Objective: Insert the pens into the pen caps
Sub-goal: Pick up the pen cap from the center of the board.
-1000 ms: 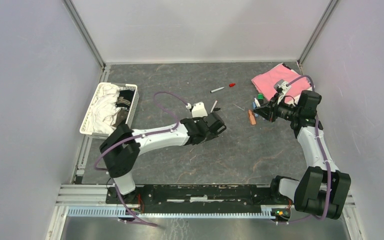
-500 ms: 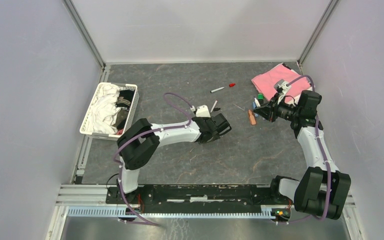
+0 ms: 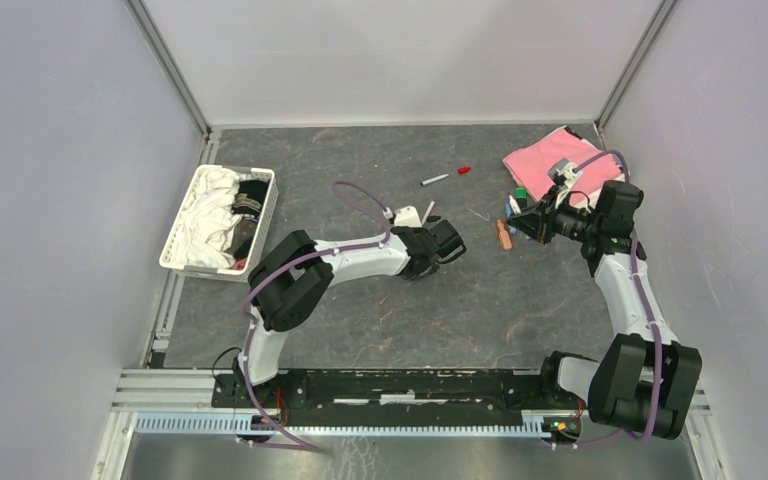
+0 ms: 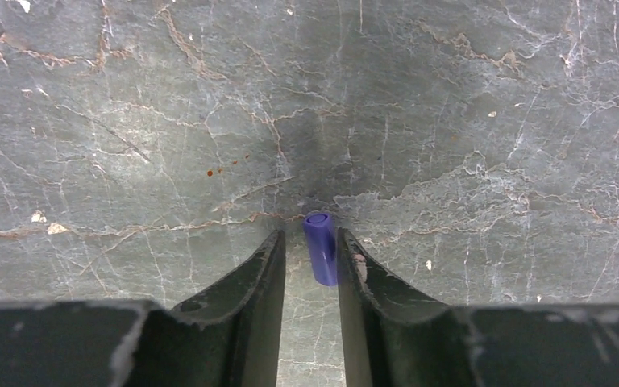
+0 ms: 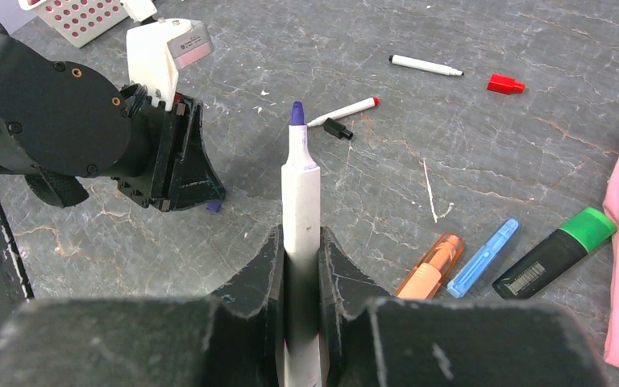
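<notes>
A small blue-purple pen cap [image 4: 321, 248] lies on the grey table between the fingers of my left gripper [image 4: 311, 235]. It touches the right finger, and a gap shows beside the left finger. My right gripper [image 5: 299, 231] is shut on a white-barrelled pen [image 5: 301, 185], whose purple tip points past the left gripper [image 3: 452, 243]. On the table lie two thin white pens [image 5: 425, 65] [image 5: 344, 111], a red cap [image 5: 504, 84], a black cap [image 5: 338, 128], an orange marker [image 5: 429, 265], a blue marker [image 5: 483, 257] and a black-and-green marker [image 5: 554, 252].
A white basket [image 3: 220, 220] of cloths stands at the left edge. A pink cloth [image 3: 550, 160] lies at the back right, with a green cap [image 3: 521, 193] by it. Grey walls enclose the table on three sides.
My left arm has moved down and its fingers have narrowed around the blue-purple cap. The right arm and its pen have stayed still.
</notes>
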Controlling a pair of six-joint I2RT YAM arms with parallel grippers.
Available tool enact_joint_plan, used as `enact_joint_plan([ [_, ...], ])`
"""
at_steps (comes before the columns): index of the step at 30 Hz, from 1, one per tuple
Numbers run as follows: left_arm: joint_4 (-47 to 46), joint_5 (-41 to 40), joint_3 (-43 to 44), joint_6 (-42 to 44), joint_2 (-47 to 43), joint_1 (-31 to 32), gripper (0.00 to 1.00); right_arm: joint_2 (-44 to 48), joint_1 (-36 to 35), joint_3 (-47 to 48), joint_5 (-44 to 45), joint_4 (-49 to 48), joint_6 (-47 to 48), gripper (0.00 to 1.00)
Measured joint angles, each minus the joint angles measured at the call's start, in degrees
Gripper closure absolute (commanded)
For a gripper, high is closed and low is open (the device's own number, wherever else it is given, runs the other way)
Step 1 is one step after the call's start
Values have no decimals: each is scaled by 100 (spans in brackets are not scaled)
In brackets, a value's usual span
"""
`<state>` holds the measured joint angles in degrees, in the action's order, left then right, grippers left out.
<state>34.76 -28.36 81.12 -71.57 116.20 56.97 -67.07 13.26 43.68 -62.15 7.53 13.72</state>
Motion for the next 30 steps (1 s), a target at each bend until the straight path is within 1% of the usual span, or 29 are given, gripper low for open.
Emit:
enact_joint_plan([
  [11, 162, 2, 109, 35, 87, 0, 69, 7, 0, 0, -37, -15, -15, 100],
  [15, 407, -2, 330, 142, 232, 0, 70, 7, 0, 0, -50, -17, -44, 100],
  [25, 457, 2, 404, 483, 326, 17, 73, 59, 0, -4, -83, -26, -66, 100],
  [30, 529, -2, 470, 584, 376, 22, 78, 66, 0, -9, -90, -61, -90, 100],
])
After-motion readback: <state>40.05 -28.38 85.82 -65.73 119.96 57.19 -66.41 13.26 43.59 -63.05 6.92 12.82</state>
